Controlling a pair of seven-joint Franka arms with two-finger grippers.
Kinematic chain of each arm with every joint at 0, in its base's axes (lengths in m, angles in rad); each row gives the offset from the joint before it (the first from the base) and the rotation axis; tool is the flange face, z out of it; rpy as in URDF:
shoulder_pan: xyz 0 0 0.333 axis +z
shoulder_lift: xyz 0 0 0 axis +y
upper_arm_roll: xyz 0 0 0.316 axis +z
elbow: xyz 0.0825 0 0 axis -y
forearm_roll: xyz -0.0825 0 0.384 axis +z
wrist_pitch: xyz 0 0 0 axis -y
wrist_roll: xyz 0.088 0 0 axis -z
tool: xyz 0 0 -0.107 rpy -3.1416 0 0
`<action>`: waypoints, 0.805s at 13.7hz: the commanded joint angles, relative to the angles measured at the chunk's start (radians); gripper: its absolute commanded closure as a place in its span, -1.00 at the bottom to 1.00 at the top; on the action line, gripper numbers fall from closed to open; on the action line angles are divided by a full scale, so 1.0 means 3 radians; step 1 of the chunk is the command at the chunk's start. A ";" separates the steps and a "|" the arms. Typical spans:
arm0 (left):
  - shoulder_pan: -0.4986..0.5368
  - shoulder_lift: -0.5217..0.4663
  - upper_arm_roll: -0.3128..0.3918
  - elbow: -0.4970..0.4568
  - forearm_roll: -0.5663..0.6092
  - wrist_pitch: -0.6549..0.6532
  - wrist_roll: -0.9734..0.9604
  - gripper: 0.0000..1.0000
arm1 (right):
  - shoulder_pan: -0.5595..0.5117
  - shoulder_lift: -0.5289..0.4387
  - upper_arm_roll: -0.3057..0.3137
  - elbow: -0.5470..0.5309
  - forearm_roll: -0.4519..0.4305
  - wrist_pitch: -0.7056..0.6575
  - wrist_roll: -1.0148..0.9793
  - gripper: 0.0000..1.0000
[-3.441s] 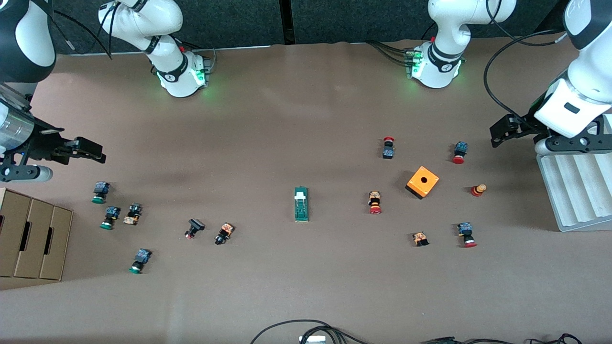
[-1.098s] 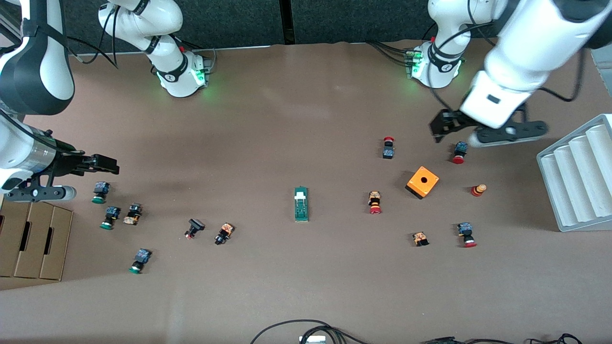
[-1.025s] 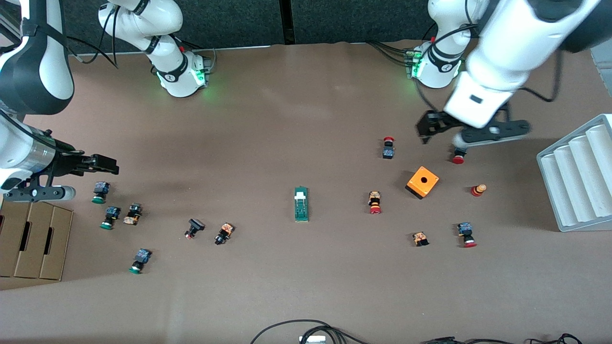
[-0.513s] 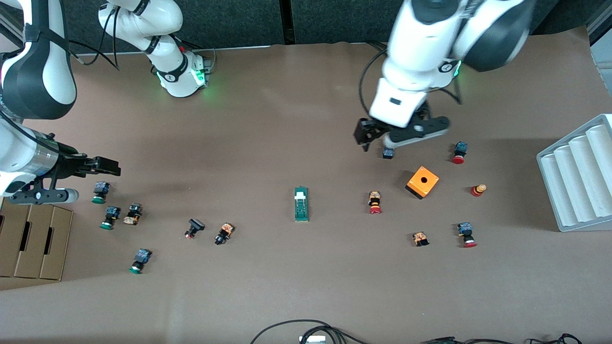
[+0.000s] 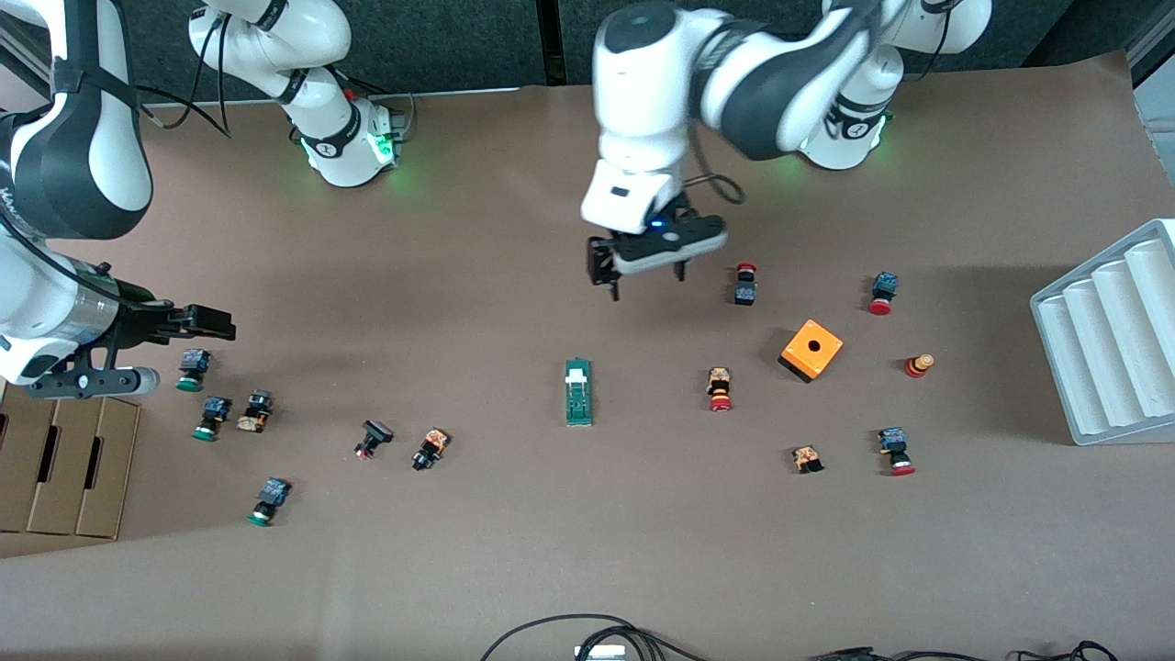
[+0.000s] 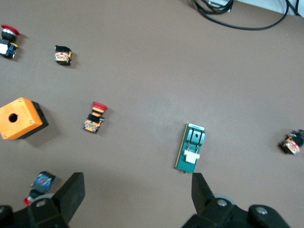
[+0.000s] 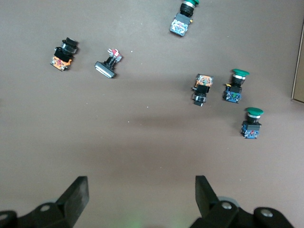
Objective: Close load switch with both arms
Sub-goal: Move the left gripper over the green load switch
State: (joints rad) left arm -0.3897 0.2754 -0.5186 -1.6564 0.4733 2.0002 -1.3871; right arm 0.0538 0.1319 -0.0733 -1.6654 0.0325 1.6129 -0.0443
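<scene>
The load switch [image 5: 578, 392] is a narrow dark-green block with a white lever, lying flat near the middle of the table. It also shows in the left wrist view as the same green block [image 6: 191, 153], with the white lever at one end. My left gripper [image 5: 643, 278] hangs open and empty over bare table, between the arm bases and the switch; in its wrist view the left gripper [image 6: 137, 190] has the switch just off one fingertip. My right gripper [image 5: 213, 321] is open and empty at the right arm's end, over table beside green-capped buttons; nothing lies between the right gripper [image 7: 141, 187] fingers.
An orange cube with a hole [image 5: 811, 349] and several red-capped buttons [image 5: 720, 389] lie toward the left arm's end. Green-capped buttons [image 5: 193, 367] lie toward the right arm's end, beside a cardboard box [image 5: 55, 459]. A grey ribbed rack [image 5: 1111, 340] stands at the left arm's end.
The left arm has swung from over the red-capped buttons toward the middle of the table, and its gripper now hangs high above the table, still well short of the load switch. The right gripper has barely shifted. Both stay open.
</scene>
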 commanded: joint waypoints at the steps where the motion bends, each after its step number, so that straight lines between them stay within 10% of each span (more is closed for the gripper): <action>1: -0.0204 0.0313 0.0021 0.0030 0.0502 0.0250 -0.0458 -0.98 | 0.0000 0.0051 -0.0011 0.0090 -0.0006 -0.0012 -0.0123 -1.00; 11: -0.0771 0.1234 0.0026 0.0030 0.2419 0.0450 -0.2108 -0.98 | 0.0000 0.0051 -0.0011 0.0090 -0.0006 -0.0012 -0.0108 -0.99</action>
State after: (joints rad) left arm -0.5822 0.6058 -0.5183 -1.6665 1.1107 2.1331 -1.8891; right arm 0.0537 0.1331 -0.0743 -1.6650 0.0325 1.6130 -0.0700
